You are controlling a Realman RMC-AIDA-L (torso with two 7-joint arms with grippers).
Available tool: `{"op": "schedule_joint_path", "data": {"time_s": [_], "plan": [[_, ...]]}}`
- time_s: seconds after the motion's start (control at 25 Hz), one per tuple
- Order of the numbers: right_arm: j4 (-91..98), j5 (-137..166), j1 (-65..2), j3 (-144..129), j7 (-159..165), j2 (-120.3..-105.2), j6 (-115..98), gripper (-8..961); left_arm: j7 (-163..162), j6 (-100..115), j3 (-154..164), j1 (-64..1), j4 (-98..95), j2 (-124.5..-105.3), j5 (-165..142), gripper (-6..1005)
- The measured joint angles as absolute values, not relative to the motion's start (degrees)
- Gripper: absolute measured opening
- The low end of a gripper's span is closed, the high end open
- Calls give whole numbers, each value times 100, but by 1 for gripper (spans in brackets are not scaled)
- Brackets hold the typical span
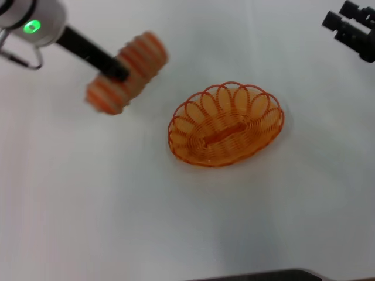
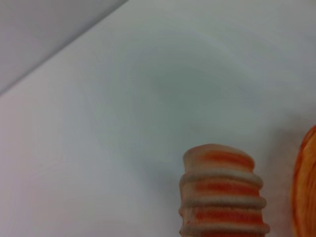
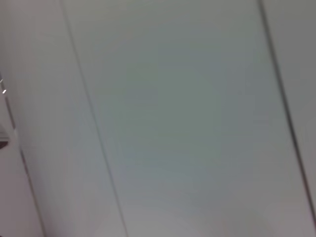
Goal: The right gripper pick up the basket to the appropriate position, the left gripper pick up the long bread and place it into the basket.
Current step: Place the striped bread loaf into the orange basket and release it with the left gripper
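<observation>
The orange wire basket [image 1: 226,124] sits on the white table near the middle, empty. My left gripper [image 1: 119,72] is shut on the long bread [image 1: 126,72], a tan loaf with orange-red stripes, and holds it in the air to the left of the basket. The loaf's end [image 2: 221,192] fills the lower part of the left wrist view, with a sliver of the basket [image 2: 306,187] beside it. My right gripper [image 1: 340,24] is at the far right back, away from the basket, with nothing between its fingers.
The white table [image 1: 117,205] spreads around the basket. A dark edge [image 1: 281,275] runs along the table's front. The right wrist view shows only pale surfaces with thin dark lines.
</observation>
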State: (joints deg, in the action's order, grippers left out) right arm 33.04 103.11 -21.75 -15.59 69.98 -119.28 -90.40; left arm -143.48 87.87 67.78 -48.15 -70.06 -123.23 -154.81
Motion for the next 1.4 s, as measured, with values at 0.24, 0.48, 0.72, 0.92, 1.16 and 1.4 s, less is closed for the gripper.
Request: {"op": "schedule_joint_path", "data": {"time_s": [0.24,0.48,0.72,0.92,1.16,1.4], "plan": [[3271,10253,-2096,-1340,6971,-11927,-9013,626,-14170,8770,7410,-5302,-6895,-12410,-15005,304],[3260,10248,-2051,-1274,6914,-11935,-8979,626,-14148,8676,7887,-5662,-6366,-12437,-14612,257],[3178,10247,-2051,-1265,6839,-11934,-8899,626,-14124,8222,8430,-5885,-5572,-12445,-14159,196],[3163,10247,-2110,-1268,6836,-11938,-8874,626,-14166,7755,8803,-6107,-4849,-12461,-13982,179],[3162,10248,-2141,-1274,6836,-11937,-8851,626,-14115,7620,8927,-6083,-4807,-12457,-13676,289],[3162,10247,-2145,-1269,6838,-11934,-8848,626,-14027,7655,8622,-5658,-5487,-12424,-13598,570]]}}
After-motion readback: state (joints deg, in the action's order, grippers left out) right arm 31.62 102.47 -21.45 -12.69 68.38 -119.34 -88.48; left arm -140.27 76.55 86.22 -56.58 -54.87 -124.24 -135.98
